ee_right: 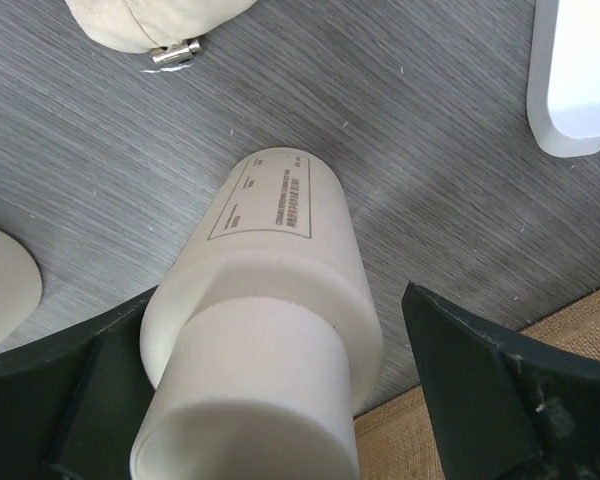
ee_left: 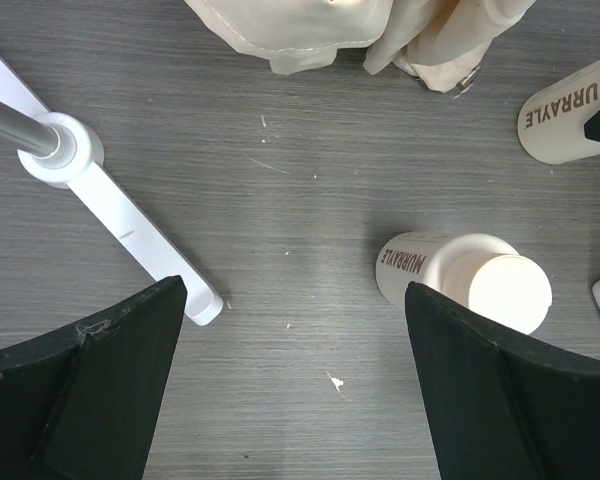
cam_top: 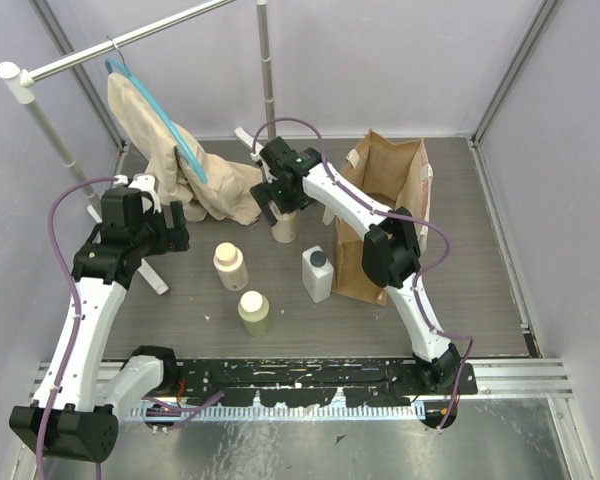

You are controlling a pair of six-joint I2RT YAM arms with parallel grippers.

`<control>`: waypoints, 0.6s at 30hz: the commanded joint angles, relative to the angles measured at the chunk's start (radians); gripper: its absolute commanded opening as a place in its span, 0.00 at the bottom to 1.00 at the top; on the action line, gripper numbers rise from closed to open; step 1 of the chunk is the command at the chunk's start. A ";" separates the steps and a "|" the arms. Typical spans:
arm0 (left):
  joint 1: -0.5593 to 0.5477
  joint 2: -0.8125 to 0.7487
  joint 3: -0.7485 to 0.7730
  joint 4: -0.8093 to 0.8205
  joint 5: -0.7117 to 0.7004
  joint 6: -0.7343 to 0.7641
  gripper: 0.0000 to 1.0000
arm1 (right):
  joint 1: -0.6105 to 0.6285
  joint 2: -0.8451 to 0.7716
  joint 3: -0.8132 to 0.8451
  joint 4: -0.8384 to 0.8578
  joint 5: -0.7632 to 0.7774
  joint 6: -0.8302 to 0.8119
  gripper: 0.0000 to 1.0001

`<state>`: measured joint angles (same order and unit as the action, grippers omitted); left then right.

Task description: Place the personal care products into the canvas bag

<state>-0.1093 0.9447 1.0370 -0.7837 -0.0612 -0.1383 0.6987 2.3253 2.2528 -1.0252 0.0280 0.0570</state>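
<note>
My right gripper (cam_top: 278, 207) is open and straddles a cream round bottle (cam_top: 285, 229) that stands next to the tan canvas bag (cam_top: 401, 166). In the right wrist view the bottle (ee_right: 280, 230) fills the gap between the jaws of the right gripper (ee_right: 280, 295), close to the left jaw and apart from the right one. A cream bottle (cam_top: 230, 266), a yellowish bottle (cam_top: 255, 312) and a white rectangular bottle with a dark cap (cam_top: 318, 274) stand in front. My left gripper (cam_top: 174, 238) is open and empty, left of the cream bottle (ee_left: 467, 280); in its own wrist view this gripper (ee_left: 295, 290) is over bare table.
A beige cloth (cam_top: 170, 140) on a blue hanger drapes from the white rack down to the table behind the bottles. A white rack foot (ee_left: 130, 235) lies by my left gripper, another (ee_right: 575, 80) near the held-around bottle. The bag's base (ee_right: 405, 450) is close beside it.
</note>
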 commanded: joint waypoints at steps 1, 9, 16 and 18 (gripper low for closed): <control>0.002 -0.001 -0.017 0.020 0.002 0.008 0.98 | 0.018 0.014 0.005 0.018 0.031 -0.035 1.00; 0.003 0.000 -0.019 0.023 0.004 0.008 0.98 | 0.040 0.004 -0.037 0.077 0.050 -0.044 1.00; 0.002 0.002 -0.019 0.026 0.006 0.008 0.98 | 0.046 -0.023 -0.051 0.077 0.063 -0.048 1.00; 0.002 0.003 -0.019 0.026 0.008 0.008 0.98 | 0.047 -0.031 -0.043 0.059 0.075 -0.052 1.00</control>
<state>-0.1093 0.9463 1.0264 -0.7834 -0.0608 -0.1383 0.7334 2.3421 2.2108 -0.9619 0.0788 0.0235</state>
